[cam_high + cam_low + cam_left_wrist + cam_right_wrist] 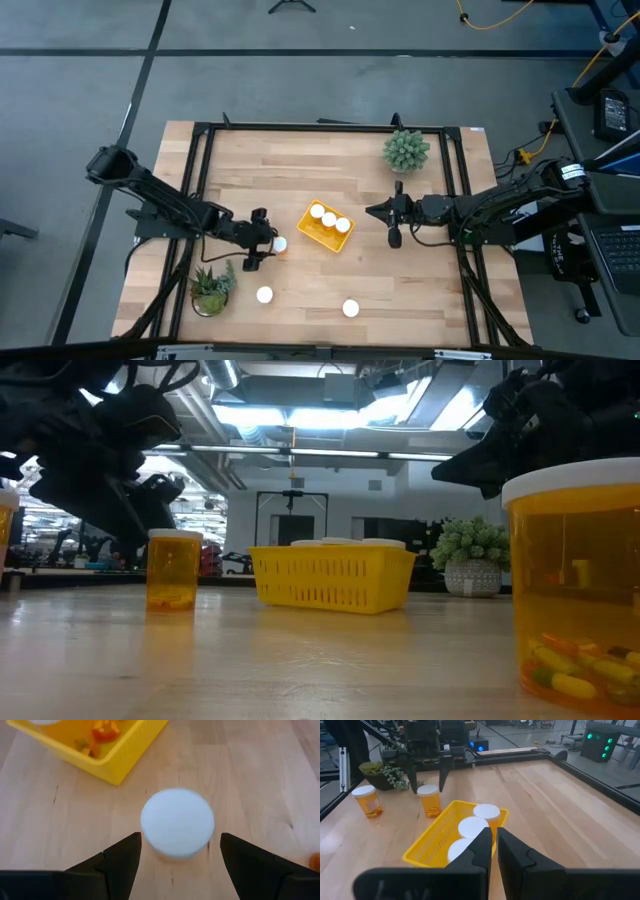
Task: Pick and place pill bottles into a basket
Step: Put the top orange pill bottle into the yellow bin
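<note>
A yellow basket (312, 233) sits mid-table with three white-capped pill bottles (472, 826) standing in it. A fourth orange bottle (280, 244) stands on the table just left of the basket, and it also shows in the low view (173, 568). My left gripper (180, 855) is open above this bottle, one finger on either side of its white cap (177, 822), touching nothing. Two more bottles (264, 294) (350, 308) stand near the table's front. My right gripper (494, 845) is shut and empty, just right of the basket (435, 837).
A potted plant (406, 150) stands at the back right, and another (211, 289) at the front left, close to my left arm. A black frame (200, 130) runs around the wooden table. Bare wood lies between the basket and the front bottles.
</note>
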Motion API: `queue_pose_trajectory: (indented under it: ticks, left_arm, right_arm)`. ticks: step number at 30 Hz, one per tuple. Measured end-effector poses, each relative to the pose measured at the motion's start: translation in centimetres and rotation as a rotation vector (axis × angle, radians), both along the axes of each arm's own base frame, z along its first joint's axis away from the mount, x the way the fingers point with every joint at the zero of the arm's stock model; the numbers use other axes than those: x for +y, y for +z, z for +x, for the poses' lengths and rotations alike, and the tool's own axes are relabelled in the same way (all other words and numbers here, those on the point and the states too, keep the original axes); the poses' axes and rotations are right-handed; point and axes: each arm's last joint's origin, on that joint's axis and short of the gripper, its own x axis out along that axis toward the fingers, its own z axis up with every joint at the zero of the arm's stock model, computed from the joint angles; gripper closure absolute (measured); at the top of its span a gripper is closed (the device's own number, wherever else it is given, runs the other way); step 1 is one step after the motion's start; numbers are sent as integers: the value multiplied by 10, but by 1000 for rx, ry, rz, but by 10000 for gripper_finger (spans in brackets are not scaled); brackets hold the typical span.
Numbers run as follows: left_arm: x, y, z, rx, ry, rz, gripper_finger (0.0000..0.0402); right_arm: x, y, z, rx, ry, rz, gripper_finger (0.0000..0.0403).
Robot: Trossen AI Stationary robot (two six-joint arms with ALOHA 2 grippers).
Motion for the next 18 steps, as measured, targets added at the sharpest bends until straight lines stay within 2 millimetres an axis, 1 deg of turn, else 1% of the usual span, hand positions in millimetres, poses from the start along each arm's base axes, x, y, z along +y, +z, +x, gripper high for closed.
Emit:
queue_pose_trajectory:
  ticks: [11, 18]
  left_arm:
    - [-3, -9, 10, -20, 2, -7, 135]
    - [-4, -12, 13, -44, 7, 26, 135]
  right_arm:
    - [0, -1, 0, 12, 0, -4, 371]
    - [0, -2, 0, 23, 0, -5, 371]
